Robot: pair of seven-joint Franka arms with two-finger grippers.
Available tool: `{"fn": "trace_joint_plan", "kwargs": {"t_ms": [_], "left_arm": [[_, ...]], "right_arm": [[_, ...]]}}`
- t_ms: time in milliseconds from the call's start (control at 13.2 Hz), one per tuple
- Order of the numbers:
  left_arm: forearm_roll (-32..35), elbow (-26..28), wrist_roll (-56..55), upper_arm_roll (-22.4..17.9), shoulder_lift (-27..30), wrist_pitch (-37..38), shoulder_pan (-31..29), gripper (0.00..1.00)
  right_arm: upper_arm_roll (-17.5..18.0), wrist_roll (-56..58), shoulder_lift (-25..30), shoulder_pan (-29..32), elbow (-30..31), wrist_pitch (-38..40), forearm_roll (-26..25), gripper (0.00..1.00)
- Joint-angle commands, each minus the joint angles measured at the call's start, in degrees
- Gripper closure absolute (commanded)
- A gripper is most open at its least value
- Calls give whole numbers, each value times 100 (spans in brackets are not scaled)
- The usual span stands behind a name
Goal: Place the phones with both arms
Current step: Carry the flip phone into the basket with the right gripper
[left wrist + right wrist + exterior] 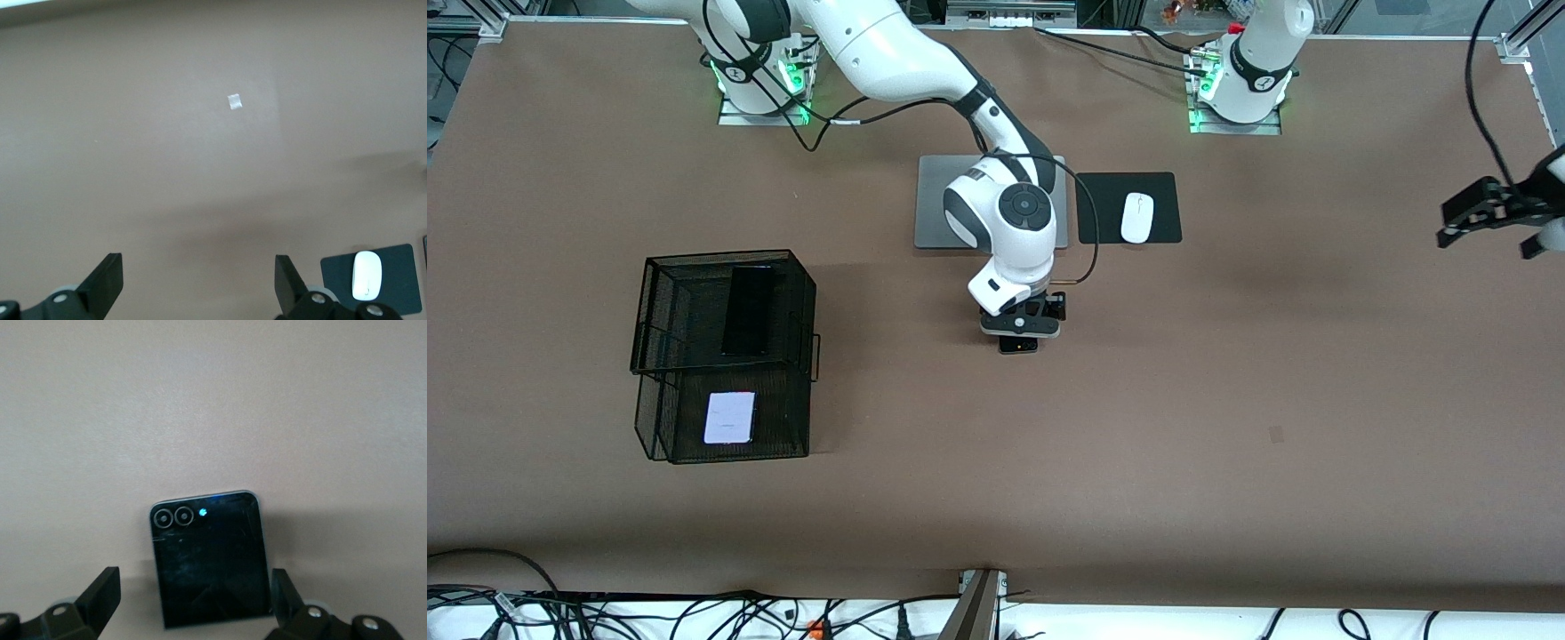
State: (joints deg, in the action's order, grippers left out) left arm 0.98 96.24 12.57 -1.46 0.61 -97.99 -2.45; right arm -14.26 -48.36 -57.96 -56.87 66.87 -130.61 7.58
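Note:
The small square black phone (pixel 208 557) with two lenses and a dot lies flat on the table; in the front view only its edge (pixel 1018 347) shows under the right hand. My right gripper (pixel 193 593) is open, one finger on each side of the phone without touching it; it also shows in the front view (pixel 1021 331). The long slim black phone (pixel 749 309) lies in the upper tier of the black wire basket (pixel 649 320). The white-lavender phone (pixel 729 417) lies in its lower tier. My left gripper (pixel 199 280) is open and empty, held over bare table at the left arm's end (pixel 1489 222).
A silver laptop (pixel 934 204) lies closed beside the right arm's wrist. A white mouse (pixel 1136 217) rests on a black mouse pad (pixel 1165 191), also in the left wrist view (pixel 367 275). A small tape mark (pixel 234 101) is on the brown table.

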Motion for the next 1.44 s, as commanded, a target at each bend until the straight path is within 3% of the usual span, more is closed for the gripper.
{"fn": "trace_joint_plan", "kwargs": {"t_ms": [0,151,303,378,454,530,605,757,1059,1362], "left_arm": [[7,158,35,-109,98,-123,253,0],[25,105,-27,-109,-131,-185,340,0],[86,96,-157,-127,-184,-394,788,0],[130,96,-254,-127,-175,-587,781,0],[139,96,-255,-135,-184,-581,729,0],[130,88,-220,-136,-175,-572,554,0],[130,88,-264,-109,-158,-554,474,0],[130,79,-264,-83,-140,-432,464,0],[86,70,-246,-83,-149,-361,438,0],[78,61,-246,-74,-149,-247,438,0]], "right_arm": [[-16,160,-39,0,177,-315,-98,0],[-7,221,-101,-8,186,-395,-134,0],[-16,239,-110,-8,203,-404,-134,0],[-16,248,-110,-8,229,-482,-134,19],[-16,274,-110,-17,230,-535,-134,54],[-16,318,-92,-8,212,-518,-134,74],[-24,310,-23,0,195,-475,-90,80],[-51,310,214,44,160,-151,-37,80],[-33,318,891,483,-393,1455,200,81],[-16,835,1541,957,-438,2520,209,81]]}}
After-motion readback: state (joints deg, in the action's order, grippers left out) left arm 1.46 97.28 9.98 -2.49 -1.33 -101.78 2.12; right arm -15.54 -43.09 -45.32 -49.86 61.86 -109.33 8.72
